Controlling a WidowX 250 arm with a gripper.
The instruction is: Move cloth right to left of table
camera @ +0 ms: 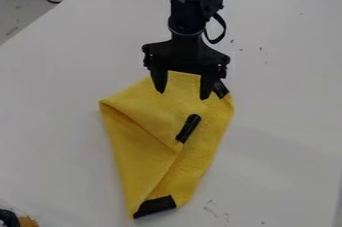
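The black arm (187, 13) has 2 tapered black fingers (159, 77).

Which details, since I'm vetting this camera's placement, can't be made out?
All in the camera view:
- cloth underside: hidden by its own folds
- arm base: cut off by top edge
- dark-and-orange object, lower left: cut off by frame edges
- whether gripper touches cloth: slanting angle hides any gap

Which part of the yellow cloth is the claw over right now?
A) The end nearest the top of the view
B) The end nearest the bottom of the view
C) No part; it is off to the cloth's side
A: the claw, its fingers spread apart, is over the upper end of the yellow cloth, while the black patch at the opposite end lies well below it in the view.
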